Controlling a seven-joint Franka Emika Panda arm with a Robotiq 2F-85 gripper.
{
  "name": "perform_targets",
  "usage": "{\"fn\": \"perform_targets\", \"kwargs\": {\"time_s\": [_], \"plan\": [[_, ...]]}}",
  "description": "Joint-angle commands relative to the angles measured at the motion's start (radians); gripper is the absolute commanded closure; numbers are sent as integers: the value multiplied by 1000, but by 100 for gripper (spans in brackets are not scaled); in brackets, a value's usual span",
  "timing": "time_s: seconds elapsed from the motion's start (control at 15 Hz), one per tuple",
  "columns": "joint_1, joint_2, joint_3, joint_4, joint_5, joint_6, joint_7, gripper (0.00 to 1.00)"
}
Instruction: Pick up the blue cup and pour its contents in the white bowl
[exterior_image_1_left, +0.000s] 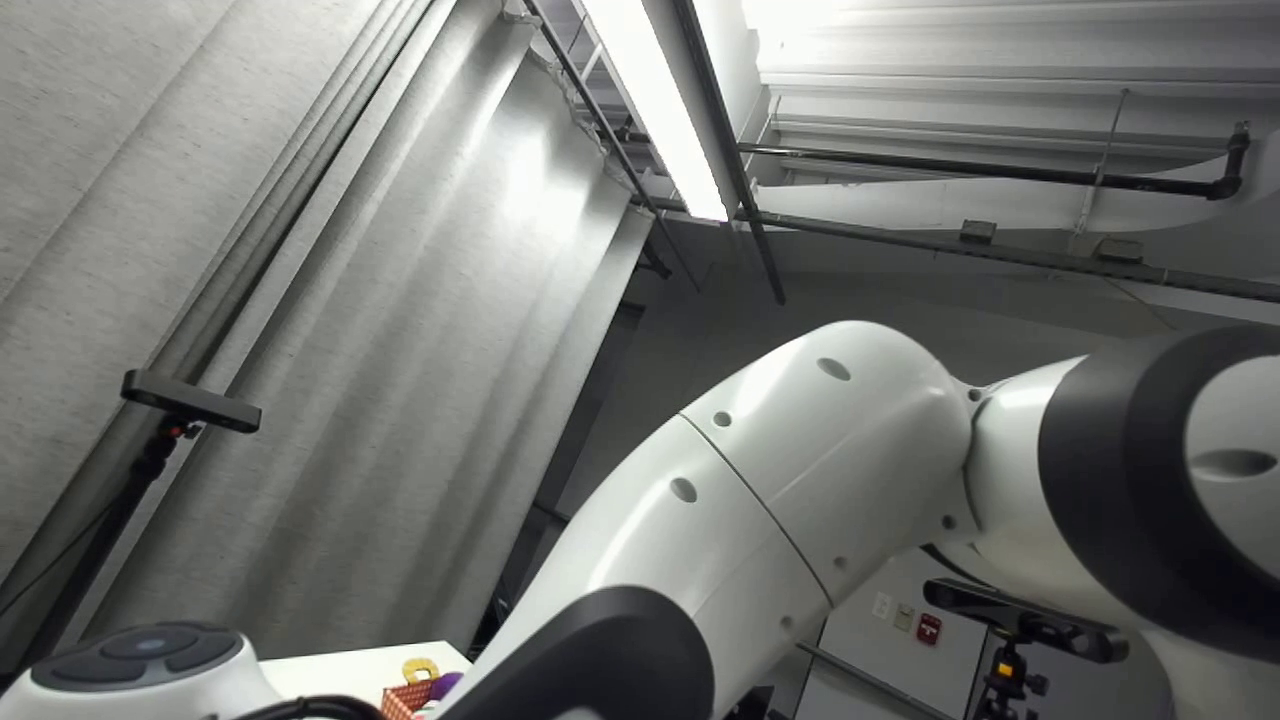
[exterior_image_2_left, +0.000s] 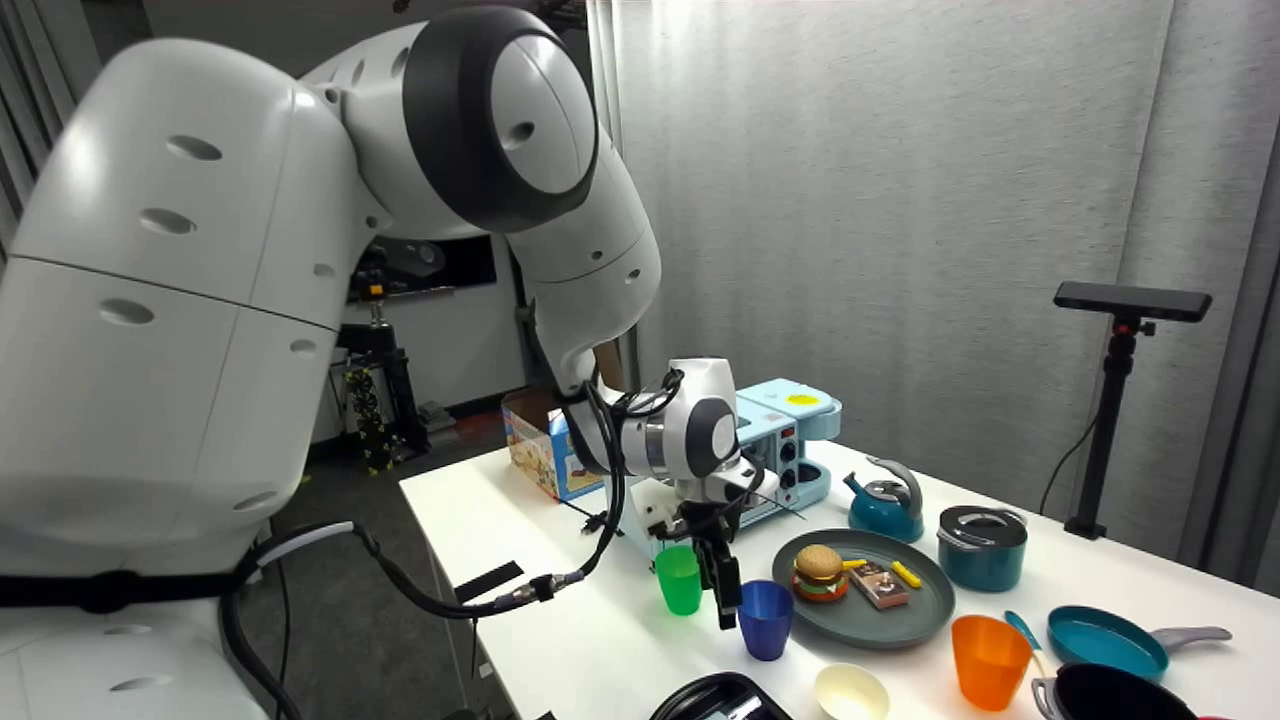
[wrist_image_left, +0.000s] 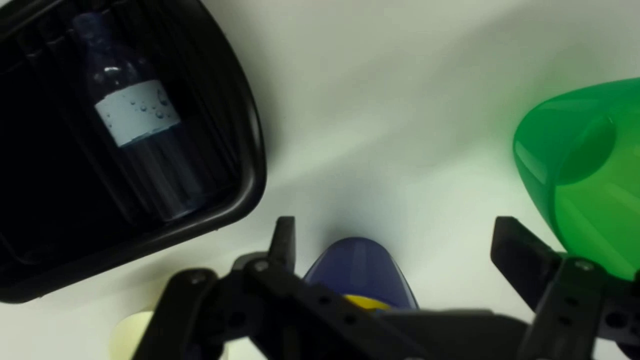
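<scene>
we find the blue cup (exterior_image_2_left: 766, 625) upright on the white table (exterior_image_2_left: 600, 640), between the green cup (exterior_image_2_left: 679, 582) and the white bowl (exterior_image_2_left: 852, 692); in the wrist view something yellow (wrist_image_left: 366, 302) shows inside it. near it we see the gripper (wrist_image_left: 393, 235) over the table, spread wide. around them we make out an orange cup (exterior_image_2_left: 990, 662), a burger (exterior_image_2_left: 820, 574) on a grey plate (exterior_image_2_left: 870, 628), and a bottle (wrist_image_left: 137, 112) in a black tray (wrist_image_left: 254, 170), with a teal pot (exterior_image_2_left: 985, 568) standing near the plate.
</scene>
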Motion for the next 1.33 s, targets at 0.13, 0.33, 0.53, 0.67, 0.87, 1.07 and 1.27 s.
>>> {"fn": "perform_targets", "kwargs": {"time_s": [0.13,0.33,0.53,0.67,0.87,1.07,1.27], "plan": [[27,8,-32,-10,49,30,94,0],[27,13,-39,-12,74,44,171,0],[30,22,-58,-8,62,60,227,0],[44,30,-80,1,33,74,262,0],[68,49,-114,25,-6,111,282,0],[93,59,-145,41,-43,128,300,0],[109,62,-166,45,-59,128,318,0]]}}
